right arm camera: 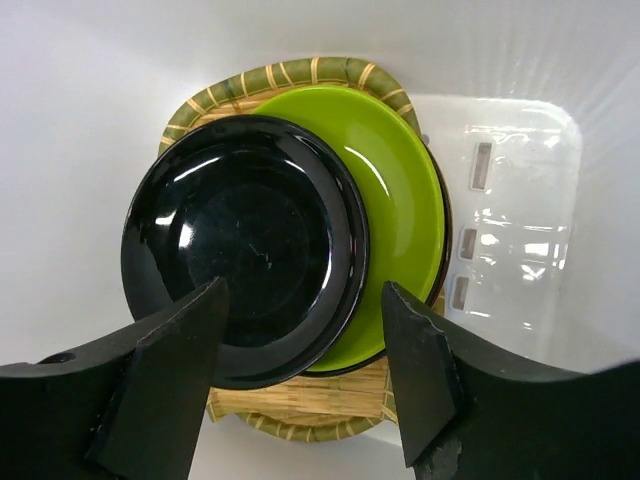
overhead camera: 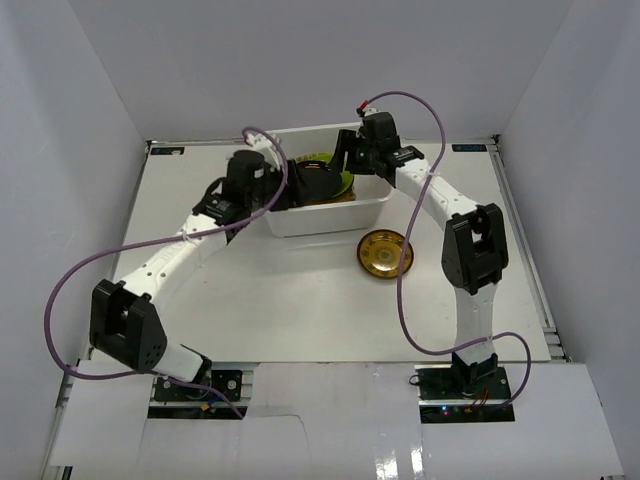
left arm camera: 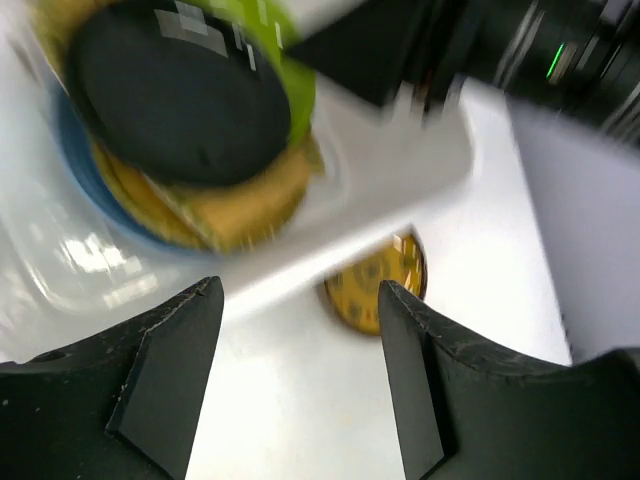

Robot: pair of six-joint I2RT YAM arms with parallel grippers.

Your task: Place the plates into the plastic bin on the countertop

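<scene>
The plastic bin (overhead camera: 322,218) stands at the back middle of the countertop (overhead camera: 290,300). A stack of plates lies in it: a glossy black one (right arm camera: 240,245) on top, a lime green one (right arm camera: 400,200) under it, a yellow woven one (right arm camera: 300,75) lower down. The left wrist view also shows a light blue rim (left arm camera: 75,160). One gold, dark-rimmed plate (overhead camera: 385,253) lies on the countertop in front of the bin's right end. My right gripper (right arm camera: 300,380) hangs open over the stack, holding nothing. My left gripper (left arm camera: 300,370) is open beside the bin's near wall, also holding nothing.
White walls enclose the countertop on three sides. Both arms reach over the bin, the right wrist (overhead camera: 375,140) at its far right corner, the left wrist (overhead camera: 245,178) at its left end. Purple cables loop from both arms. The bin's slotted bottom (right arm camera: 510,230) is bare to the stack's right.
</scene>
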